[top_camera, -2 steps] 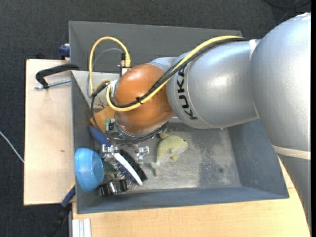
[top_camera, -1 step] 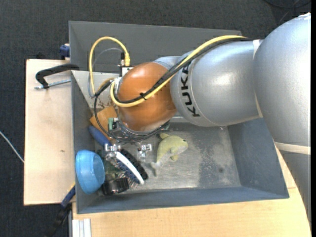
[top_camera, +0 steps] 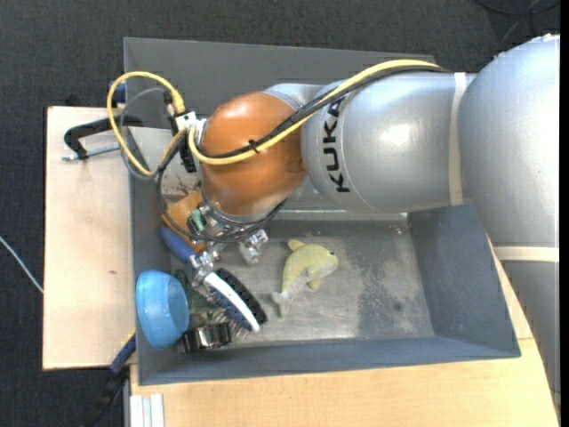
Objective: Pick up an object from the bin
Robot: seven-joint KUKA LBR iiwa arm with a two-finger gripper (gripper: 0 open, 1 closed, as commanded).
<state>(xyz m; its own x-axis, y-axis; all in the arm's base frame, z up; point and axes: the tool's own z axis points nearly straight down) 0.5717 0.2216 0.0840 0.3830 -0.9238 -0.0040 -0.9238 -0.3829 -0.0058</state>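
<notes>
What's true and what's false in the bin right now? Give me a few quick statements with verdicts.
1. The pale yellow-green dolphin-shaped toy lies on the floor of the grey metal bin. True.
2. The round blue plastic bowl sits in the bin's right half. False: it is against the left wall, near the view's lower-left corner.
3. The tool hangs over the left part of the bin. True.
4. The dolphin toy is inside the blue bowl. False: it lies apart on the floor, to the right of the bowl.
5. A black-and-white brush lies between the bowl and the toy. True.
</notes>
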